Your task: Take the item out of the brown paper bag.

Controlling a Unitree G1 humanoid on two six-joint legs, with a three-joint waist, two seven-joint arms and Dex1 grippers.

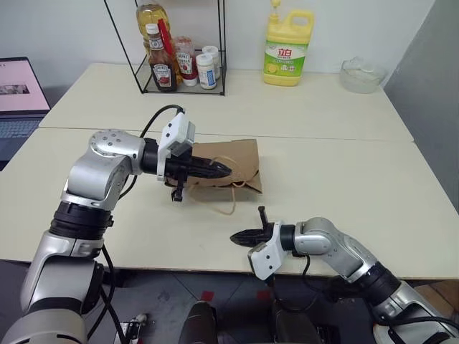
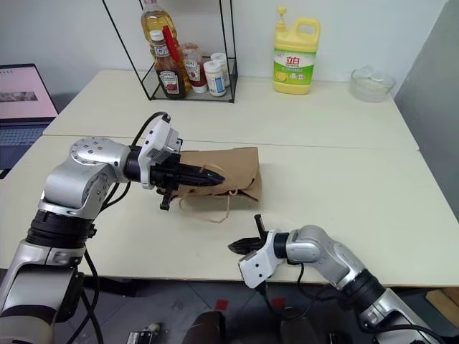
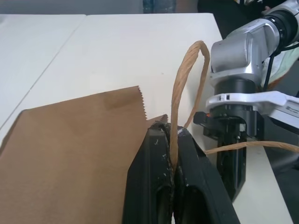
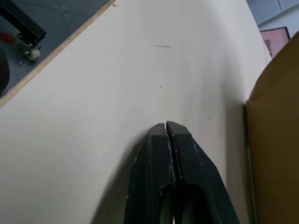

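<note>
- Plainly, the left gripper (image 3: 172, 140) has its fingers pinched on a tan cord handle (image 3: 180, 88) of the brown paper bag (image 1: 229, 163) — a hold that likely serves to lift the mouth open.
- The right gripper (image 4: 167, 127) is closed on nothing, low over the tabletop (image 1: 344, 186) beside the bag.
- The item is unseen — presumably inside.
- A ketchup bottle (image 1: 162, 64) reads "Heinz"; the yellow jug (image 1: 288, 49) has a label reading "立白".

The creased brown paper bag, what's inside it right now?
Nothing shows inside the creased brown paper bag; its paper walls cover the interior. The left gripper pinches one tan cord handle.
</note>
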